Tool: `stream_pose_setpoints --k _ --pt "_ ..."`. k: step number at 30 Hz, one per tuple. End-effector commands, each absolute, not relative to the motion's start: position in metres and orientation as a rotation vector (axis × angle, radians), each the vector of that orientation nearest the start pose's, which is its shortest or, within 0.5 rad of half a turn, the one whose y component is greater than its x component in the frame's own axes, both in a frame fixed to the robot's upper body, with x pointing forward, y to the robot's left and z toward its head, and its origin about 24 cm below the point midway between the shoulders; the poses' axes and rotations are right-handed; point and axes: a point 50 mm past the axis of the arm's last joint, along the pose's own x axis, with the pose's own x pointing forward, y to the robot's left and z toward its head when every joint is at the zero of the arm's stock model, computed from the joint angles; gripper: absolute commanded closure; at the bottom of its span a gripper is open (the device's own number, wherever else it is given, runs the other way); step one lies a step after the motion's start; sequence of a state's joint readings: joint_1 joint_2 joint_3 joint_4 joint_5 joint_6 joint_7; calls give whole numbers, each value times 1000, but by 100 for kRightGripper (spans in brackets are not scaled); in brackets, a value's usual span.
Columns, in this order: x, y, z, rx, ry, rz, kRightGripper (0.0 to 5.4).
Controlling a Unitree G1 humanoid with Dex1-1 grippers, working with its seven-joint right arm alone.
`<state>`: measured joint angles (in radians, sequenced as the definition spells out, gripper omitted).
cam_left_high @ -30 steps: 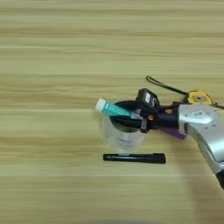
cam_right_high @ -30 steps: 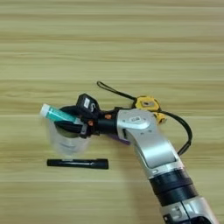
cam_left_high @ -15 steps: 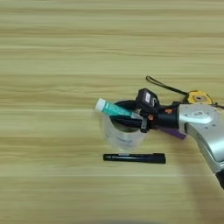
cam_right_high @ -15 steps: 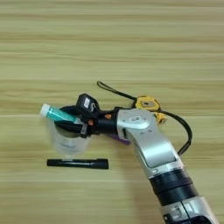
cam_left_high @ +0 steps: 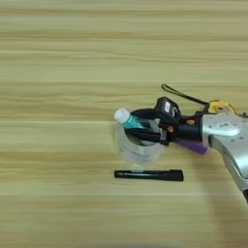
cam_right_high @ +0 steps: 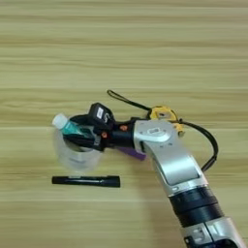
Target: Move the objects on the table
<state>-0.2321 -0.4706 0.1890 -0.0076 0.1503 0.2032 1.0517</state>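
Observation:
My right gripper reaches in from the right, its two black fingers opening on either side of the teal glue stick. The stick's white cap points up-left and it lies tilted in the clear plastic cup. Just below the cup, the slim black marker lies flat. The purple cylinder shows under my wrist, partly hidden. The yellow-black tape measure sits behind the silver forearm, its black strap trailing up-left.
The light wooden table fills both views. All the items sit clustered in the right-centre. A black cable loops beside the forearm.
The glue stick's white cap has shifted slightly to the right, toward my wrist. The marker and cup have stayed put.

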Motion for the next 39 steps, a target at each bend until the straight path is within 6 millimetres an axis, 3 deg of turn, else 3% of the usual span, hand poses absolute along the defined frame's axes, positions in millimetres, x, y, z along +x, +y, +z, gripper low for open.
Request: stream_pose_setpoints --k 1,18,25,39 --pt "271 -149 105 -404 81 1181 245" --pt "268 -149 130 -345 -35 1197 12" --pt "274 -157 148 -305 -113 1143 3" --pt "298 -203 174 -279 -174 918 3"
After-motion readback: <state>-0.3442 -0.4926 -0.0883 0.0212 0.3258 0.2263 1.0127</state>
